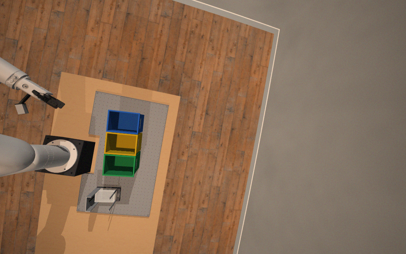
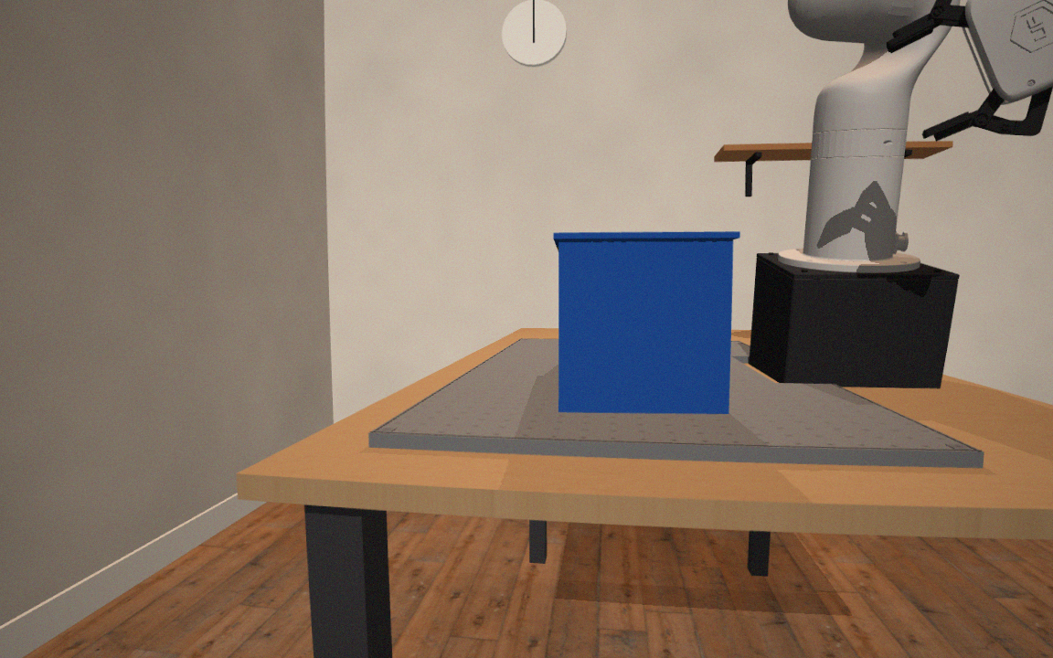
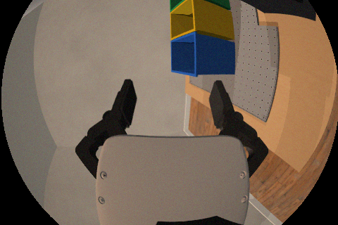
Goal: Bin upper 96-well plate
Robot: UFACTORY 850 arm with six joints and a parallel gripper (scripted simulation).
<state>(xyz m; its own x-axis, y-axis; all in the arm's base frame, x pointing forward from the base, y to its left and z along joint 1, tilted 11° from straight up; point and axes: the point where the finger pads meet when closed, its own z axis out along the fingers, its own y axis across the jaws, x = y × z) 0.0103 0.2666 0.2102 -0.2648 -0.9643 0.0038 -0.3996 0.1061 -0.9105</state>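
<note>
The stack rack K1 [image 1: 103, 198] stands at the near end of the grey baseplate, with the white upper 96-well plate [image 1: 105, 195] on top; the lower plate is hidden beneath it. The blue bin [image 1: 124, 121] stands at the other end of a row of three bins and also shows in the exterior view [image 2: 644, 321] and in the wrist view [image 3: 202, 55]. My gripper [image 1: 53, 100] [image 3: 173, 88] hangs in the air off the table's side, far from the rack, with its fingers wide open and empty. It also shows at the top right of the exterior view [image 2: 984, 122].
A yellow bin [image 1: 122, 143] and a green bin [image 1: 121, 164] stand in line between the blue bin and the rack. The arm's black base block [image 1: 72, 154] sits at the plate's edge. A wall shelf [image 2: 829, 151] hangs behind the arm.
</note>
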